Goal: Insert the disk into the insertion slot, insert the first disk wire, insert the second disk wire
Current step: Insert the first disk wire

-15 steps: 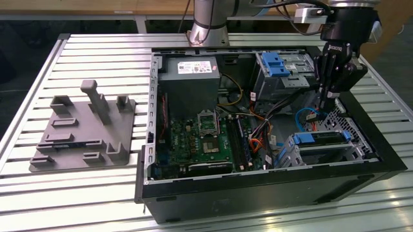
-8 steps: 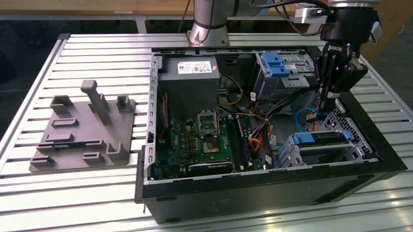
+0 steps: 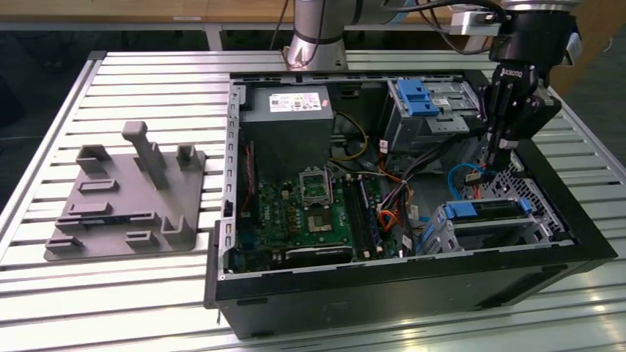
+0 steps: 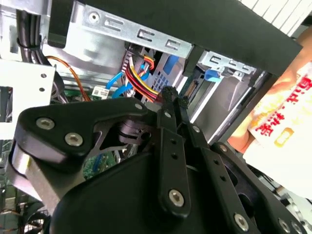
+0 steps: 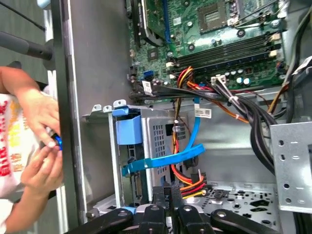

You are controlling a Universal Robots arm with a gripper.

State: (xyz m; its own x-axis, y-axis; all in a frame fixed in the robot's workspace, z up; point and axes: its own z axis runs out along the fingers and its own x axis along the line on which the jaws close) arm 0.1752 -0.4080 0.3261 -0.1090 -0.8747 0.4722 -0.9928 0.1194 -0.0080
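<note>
Gripper (image 3: 487,161), drawn shut, is held at the exterior view's right beside the coloured wires (image 5: 187,183) behind the disk (image 3: 489,208), seated in the insertion slot (image 3: 489,233), presumably for plugging.

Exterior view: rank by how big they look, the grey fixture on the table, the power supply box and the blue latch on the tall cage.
1. grey fixture, largest
2. power supply box
3. blue latch, smallest; it may sit farther from the camera, yet the gap is plain

Blue-framed disk (image 3: 486,210), grey slot (image 3: 494,235), green mobo (image 3: 313,213), blue cable (image 5: 165,158)
</note>
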